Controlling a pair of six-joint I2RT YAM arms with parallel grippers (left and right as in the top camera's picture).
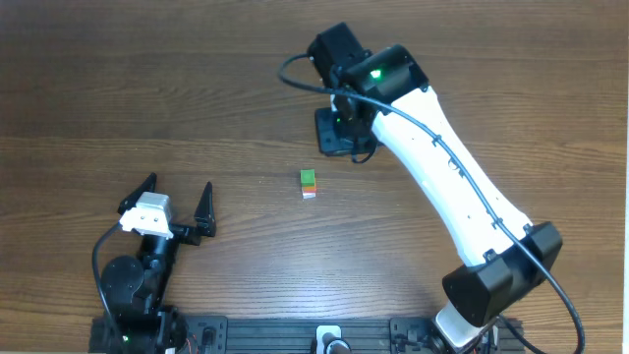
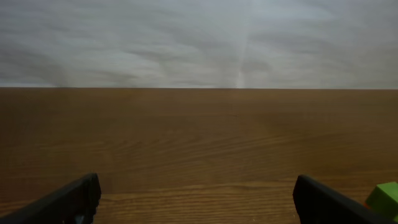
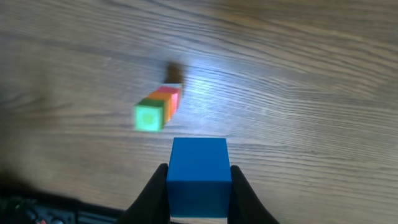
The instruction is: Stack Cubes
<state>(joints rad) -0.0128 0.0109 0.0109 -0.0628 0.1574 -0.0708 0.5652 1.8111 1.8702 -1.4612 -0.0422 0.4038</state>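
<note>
The right gripper (image 3: 199,190) is closed on a blue cube (image 3: 199,163) and hangs above the wooden table (image 1: 118,88), near a small stack of cubes (image 1: 309,184) with green on top. The left gripper (image 1: 179,194) sits by its own base, well apart from the stack, with its fingers spread wide.

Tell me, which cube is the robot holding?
The blue cube, pinched in the right gripper. The other cubes sit free in a small stack, with the green cube on top.
</note>
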